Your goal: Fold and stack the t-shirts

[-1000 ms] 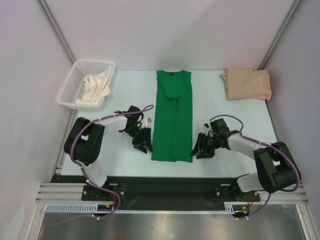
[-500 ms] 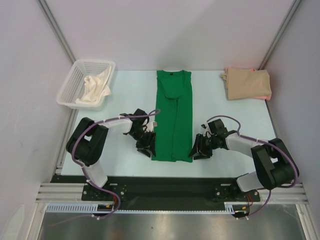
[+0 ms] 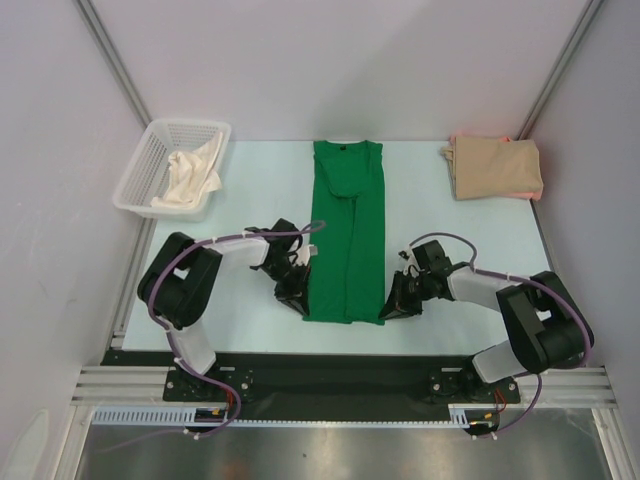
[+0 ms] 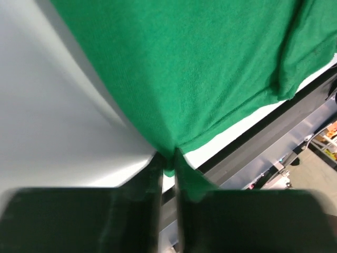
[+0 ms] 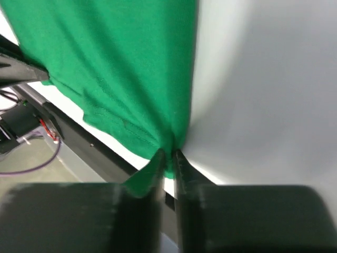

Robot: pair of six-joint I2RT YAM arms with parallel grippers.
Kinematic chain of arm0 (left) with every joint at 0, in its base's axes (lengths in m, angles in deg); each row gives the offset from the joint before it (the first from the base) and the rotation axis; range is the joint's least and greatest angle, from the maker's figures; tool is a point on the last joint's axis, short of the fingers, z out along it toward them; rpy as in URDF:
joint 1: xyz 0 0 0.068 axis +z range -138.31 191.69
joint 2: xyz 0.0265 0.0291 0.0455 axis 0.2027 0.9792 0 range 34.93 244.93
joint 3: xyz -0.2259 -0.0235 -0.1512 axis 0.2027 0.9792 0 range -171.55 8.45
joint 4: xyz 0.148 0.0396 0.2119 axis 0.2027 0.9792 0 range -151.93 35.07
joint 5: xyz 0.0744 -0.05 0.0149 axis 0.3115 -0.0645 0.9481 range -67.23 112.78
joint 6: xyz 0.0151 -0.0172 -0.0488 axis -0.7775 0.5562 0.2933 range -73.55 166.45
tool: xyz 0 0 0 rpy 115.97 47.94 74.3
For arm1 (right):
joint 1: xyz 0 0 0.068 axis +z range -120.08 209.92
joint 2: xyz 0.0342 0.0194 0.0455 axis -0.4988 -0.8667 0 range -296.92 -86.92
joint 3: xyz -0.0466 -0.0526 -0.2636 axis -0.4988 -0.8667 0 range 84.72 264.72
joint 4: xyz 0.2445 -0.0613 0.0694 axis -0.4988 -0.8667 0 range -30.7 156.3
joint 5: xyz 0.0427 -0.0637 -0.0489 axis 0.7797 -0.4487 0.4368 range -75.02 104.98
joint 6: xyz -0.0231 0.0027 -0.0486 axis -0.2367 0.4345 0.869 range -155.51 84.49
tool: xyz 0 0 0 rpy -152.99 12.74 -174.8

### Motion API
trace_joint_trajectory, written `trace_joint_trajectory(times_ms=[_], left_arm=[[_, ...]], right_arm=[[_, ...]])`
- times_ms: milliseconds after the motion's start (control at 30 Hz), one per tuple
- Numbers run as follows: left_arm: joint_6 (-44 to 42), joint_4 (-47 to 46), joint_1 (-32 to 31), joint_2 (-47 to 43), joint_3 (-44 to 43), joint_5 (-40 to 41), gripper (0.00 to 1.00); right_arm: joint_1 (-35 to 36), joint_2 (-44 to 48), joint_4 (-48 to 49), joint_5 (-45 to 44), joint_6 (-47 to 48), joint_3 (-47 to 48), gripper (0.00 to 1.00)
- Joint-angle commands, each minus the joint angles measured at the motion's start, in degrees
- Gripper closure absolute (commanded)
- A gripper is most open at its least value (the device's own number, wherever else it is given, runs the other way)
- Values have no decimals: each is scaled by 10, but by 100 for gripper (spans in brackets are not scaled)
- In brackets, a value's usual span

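A bright green t-shirt lies as a long narrow strip down the middle of the table, collar at the far end. My left gripper is shut on its near left hem corner; the left wrist view shows green fabric pinched between the jaws. My right gripper is shut on the near right hem corner, and the right wrist view shows the green fabric pinched the same way. A folded tan t-shirt with a pink edge lies at the far right corner.
A white mesh basket holding a cream cloth stands at the far left. The table's near edge and a black rail run just on the near side of both grippers. Grey walls close in the left, right and far sides.
Both grippers moved inward from beside the green shirt to its near hem corners and closed on the fabric. The shirt itself has barely shifted.
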Motion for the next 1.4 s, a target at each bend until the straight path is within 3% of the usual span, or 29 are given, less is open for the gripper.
trace_joint_trajectory(times_ms=[0,33,367,533,933,1367], left_arm=[[-6,-5,-4,-5,-19,2,95],[-7,-1,-4,-10,-19,7,99],[-51,29,10,-87,-62,47,100],[-72,40,10,-83,-115,57,99],[-97,61,56,-14,-263,88,100],[-105,57,86,117,-396,125,100]], right_arm=[[5,-8,-8,-31,9,-9,97],[5,1,-12,-32,11,-5,100],[-23,119,-82,-20,66,41,100],[-43,118,-77,-20,91,57,100],[-114,-10,-35,-33,128,228,100],[-123,-189,-29,-51,170,405,100]])
